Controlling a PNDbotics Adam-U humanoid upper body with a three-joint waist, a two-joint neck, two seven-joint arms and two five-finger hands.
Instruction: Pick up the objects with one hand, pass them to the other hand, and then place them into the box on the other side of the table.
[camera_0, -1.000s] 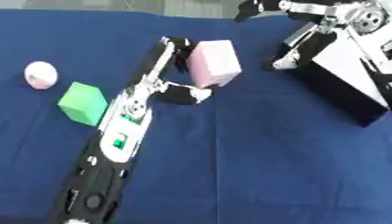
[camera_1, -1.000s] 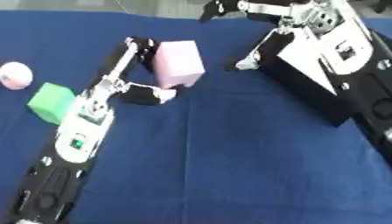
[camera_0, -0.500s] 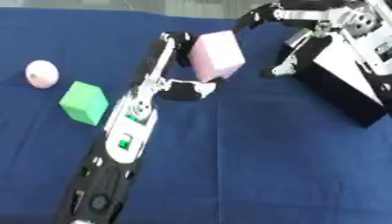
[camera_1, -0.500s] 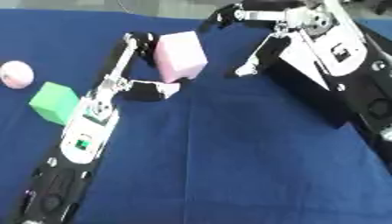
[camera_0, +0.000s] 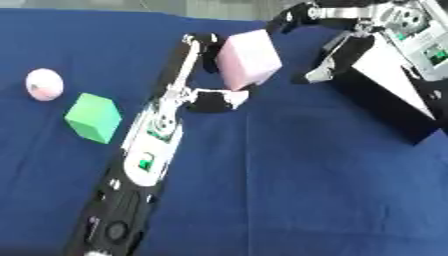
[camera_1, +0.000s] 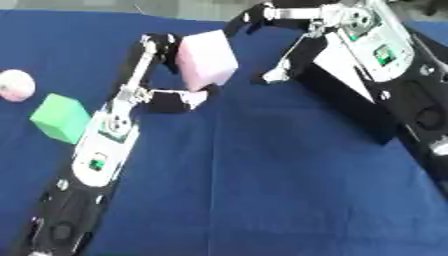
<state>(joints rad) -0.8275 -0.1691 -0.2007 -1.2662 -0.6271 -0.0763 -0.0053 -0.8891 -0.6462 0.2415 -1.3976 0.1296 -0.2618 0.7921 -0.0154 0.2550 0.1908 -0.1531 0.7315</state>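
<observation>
Above the table's (camera_0: 289, 190) far middle, pink cube (camera_0: 249, 58) pinched in the left hand (camera_0: 203, 75), right hand (camera_0: 319, 45) spread wide just beside it — green cube (camera_0: 93, 117) and pink ball (camera_0: 44, 84) near the left edge, black box (camera_0: 394, 107) at far right.

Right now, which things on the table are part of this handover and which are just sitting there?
In play:
pink cube, held by the left hand
right hand, open, reaching toward the cube
black box on the right

Lying by, untouched for now:
green cube
pink ball
</observation>
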